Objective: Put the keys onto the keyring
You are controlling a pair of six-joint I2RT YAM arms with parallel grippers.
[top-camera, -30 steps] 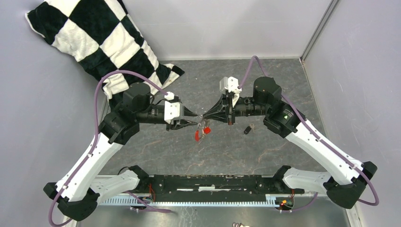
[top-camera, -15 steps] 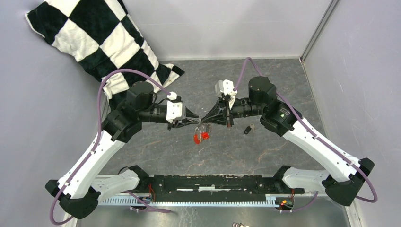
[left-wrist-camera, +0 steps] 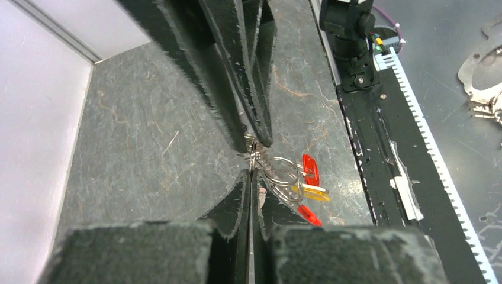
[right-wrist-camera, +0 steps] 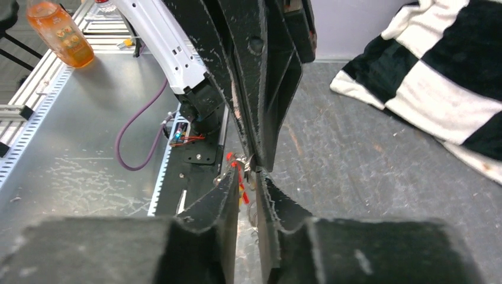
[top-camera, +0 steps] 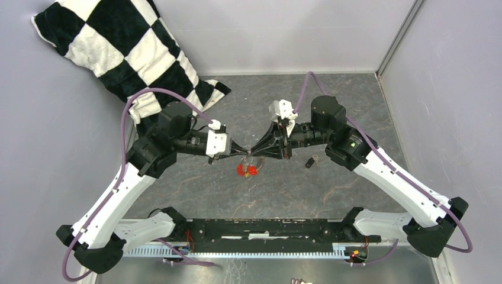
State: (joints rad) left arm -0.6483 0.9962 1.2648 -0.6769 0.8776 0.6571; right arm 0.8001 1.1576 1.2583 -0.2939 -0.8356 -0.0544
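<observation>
Because a thin wire loop is hard to hold with one hand, both arms meet tip to tip over the middle of the table (top-camera: 296,189). The left gripper (top-camera: 243,152) comes in from 9 o'clock and the right gripper (top-camera: 257,150) comes in from 3 o'clock.

The left gripper is squeezed tight, and the left wrist view shows the keyring (left-wrist-camera: 278,173) pinched right at its tips. I think it holds the ring up off the table so the keys can hang free and not get stuck.

Two red keys (left-wrist-camera: 309,168) and a yellow key (left-wrist-camera: 314,194) are already on the ring. They dangle at 6 o'clock from where the tips meet.

The right gripper has its jaws just a crack apart. Something shiny sits at its tips, but I cannot tell if it is gripping the wire or only touching it.

The black key (top-camera: 309,161) lies alone on the table at 3 o'clock from the bunch, close to the right arm. It is not on the ring yet, so I think the job is partly done. A good reason for the left side to hold the ring is that the right side can then go and fetch that key.
</observation>
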